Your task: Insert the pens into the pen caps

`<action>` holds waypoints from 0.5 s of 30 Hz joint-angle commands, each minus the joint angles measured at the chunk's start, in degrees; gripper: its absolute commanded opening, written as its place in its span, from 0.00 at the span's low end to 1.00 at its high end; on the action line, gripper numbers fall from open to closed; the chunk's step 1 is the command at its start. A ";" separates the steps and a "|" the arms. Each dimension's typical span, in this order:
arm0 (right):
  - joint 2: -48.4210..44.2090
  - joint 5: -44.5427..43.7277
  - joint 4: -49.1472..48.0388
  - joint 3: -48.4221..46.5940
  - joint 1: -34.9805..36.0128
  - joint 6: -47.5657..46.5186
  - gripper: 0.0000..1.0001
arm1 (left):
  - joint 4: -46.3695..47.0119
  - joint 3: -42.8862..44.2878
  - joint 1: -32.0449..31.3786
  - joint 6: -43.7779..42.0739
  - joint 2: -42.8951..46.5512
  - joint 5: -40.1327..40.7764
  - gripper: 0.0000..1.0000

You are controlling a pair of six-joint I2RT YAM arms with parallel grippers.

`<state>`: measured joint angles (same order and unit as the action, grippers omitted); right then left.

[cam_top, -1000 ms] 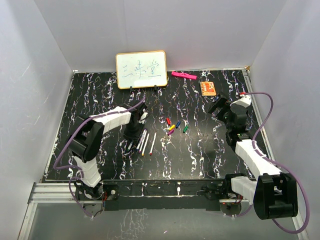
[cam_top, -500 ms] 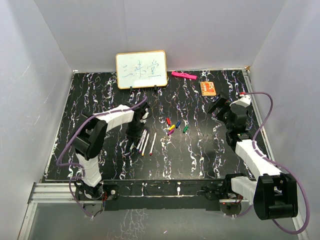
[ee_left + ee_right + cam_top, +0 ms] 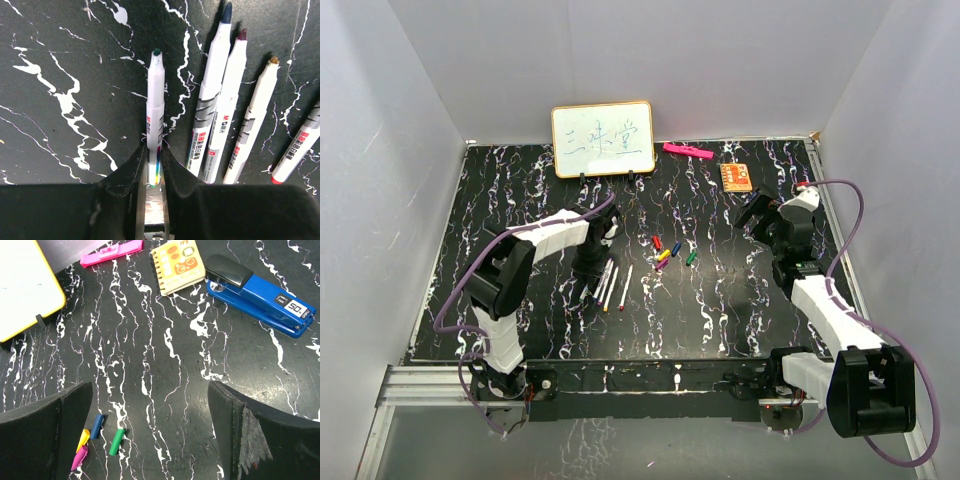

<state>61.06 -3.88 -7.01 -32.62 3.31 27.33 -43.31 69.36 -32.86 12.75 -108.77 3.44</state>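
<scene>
My left gripper is shut on the rear end of a white pen with a green tip, low over the table. Three more white pens lie right of it, with blue, purple and yellow tips. A red-ended pen lies at the far right. In the top view the left gripper is over the pens. The caps lie in a cluster. Green, blue, yellow and pink-purple caps show below my right gripper, which is open and empty.
A small whiteboard stands at the back. A flat pink bar and an orange notebook lie at the back right. A blue stapler lies by the notebook, under the right arm. White walls close in the table.
The left arm has hardly moved over the pens, with its gripper staying at the leftmost pen. The right arm has hardly moved.
</scene>
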 commanded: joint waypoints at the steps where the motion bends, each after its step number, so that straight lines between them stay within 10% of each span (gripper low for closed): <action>1: 0.32 -0.75 2.82 -4.09 0.82 -0.50 0.98 | 11.82 -5.43 -0.32 0.40 -6.21 2.58 0.00; 15: 7.81 -10.66 11.80 -10.41 12.24 -0.64 0.68 | 12.33 -7.84 -0.29 1.51 8.33 5.74 0.00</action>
<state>67.42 -11.84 3.53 -39.99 13.47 26.83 -36.64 63.48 -33.19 13.43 -102.24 5.04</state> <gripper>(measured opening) 0.734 0.119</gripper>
